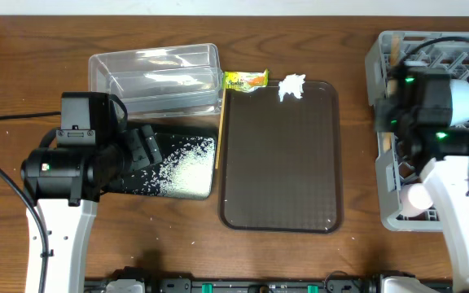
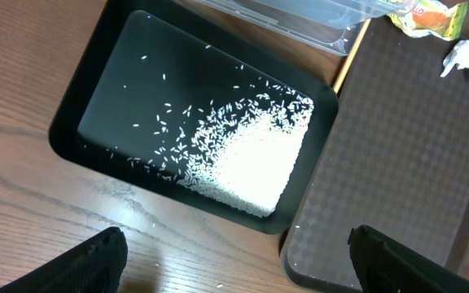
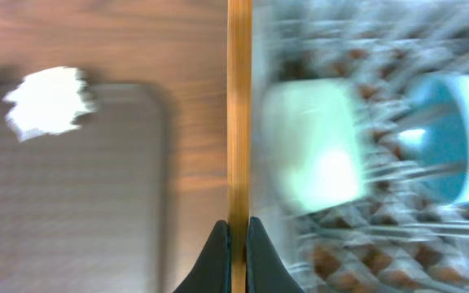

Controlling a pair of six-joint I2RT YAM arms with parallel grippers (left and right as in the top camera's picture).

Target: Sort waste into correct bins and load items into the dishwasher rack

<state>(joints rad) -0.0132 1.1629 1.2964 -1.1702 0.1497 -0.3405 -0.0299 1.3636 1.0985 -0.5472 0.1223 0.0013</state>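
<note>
The black tray holds a heap of white rice grains, also seen in the left wrist view. My left gripper is open and empty, above the table by that tray's near corner. The clear tub stands behind the tray. The yellow-green wrapper and the white tissue lie at the brown serving tray's far edge. My right gripper is shut on a wooden chopstick at the left edge of the grey rack. The rack holds a pale bowl, a light blue bowl and a small cup.
The brown serving tray lies in the middle between the black tray and the rack. Another chopstick lies between the black tray and the brown tray. A few stray grains lie on the wood by the black tray.
</note>
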